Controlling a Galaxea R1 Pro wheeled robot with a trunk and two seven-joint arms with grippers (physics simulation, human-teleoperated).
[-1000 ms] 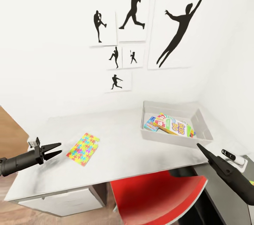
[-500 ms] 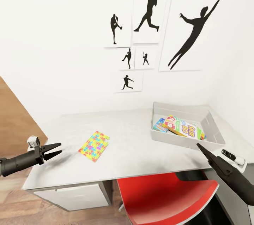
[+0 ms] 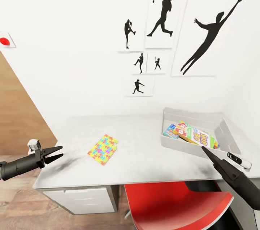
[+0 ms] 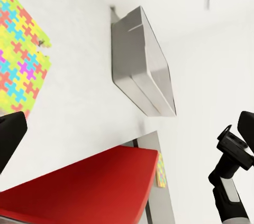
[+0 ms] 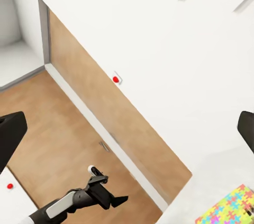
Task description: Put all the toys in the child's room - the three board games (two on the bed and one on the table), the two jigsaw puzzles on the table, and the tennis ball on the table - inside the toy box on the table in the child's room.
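Left gripper (image 3: 57, 153) fingers spread, empty, just off the table (image 3: 144, 165) edge. Right gripper (image 3: 206, 150): can't tell its state. Jigsaw puzzle (image 3: 103, 149) lies flat mid-table; probably thin, stiff, light, so pinch an overhanging edge. Beyond, toy box (image 3: 224, 132) already contains board games (image 3: 191, 135).

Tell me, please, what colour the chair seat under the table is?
Red; the chair seat shows best in the head view.
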